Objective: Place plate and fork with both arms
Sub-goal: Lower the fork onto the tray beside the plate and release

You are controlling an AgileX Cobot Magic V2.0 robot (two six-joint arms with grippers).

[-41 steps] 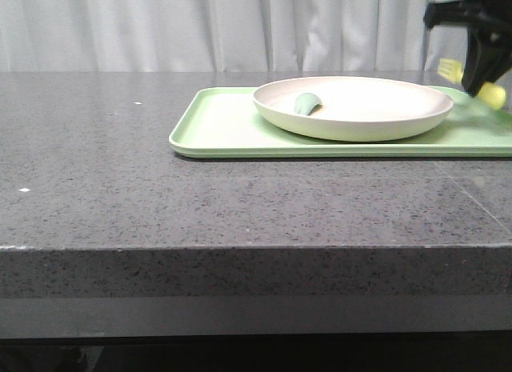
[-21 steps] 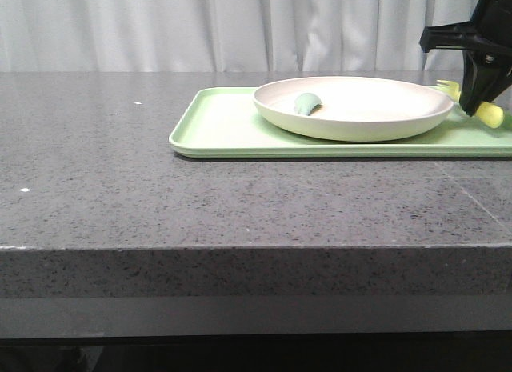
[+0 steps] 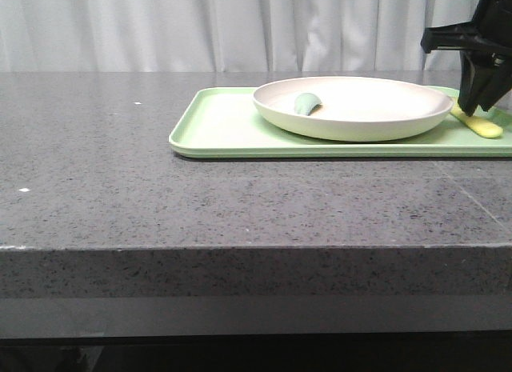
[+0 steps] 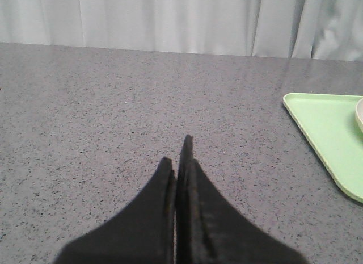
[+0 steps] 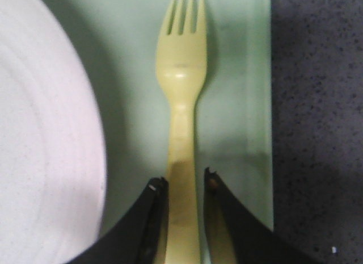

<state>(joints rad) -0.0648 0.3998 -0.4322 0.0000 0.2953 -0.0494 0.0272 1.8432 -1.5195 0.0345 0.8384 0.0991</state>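
While the plate (image 3: 353, 106) sits on the light-green tray (image 3: 224, 126) on the grey worktop (image 3: 120, 172), the fork (image 5: 182, 99) lies flat on the tray just beside the plate's right rim — tines pointing away from the right tool (image 5: 182, 184). That tool straddles the fork's handle, one finger on each side with a slight gap, so its hold looks released. A small grey-green piece (image 3: 306, 103) rests inside the plate. The left tool (image 4: 177, 162) hovers over bare worktop well apart from the tray — its fingers pressed together, grasping nothing.
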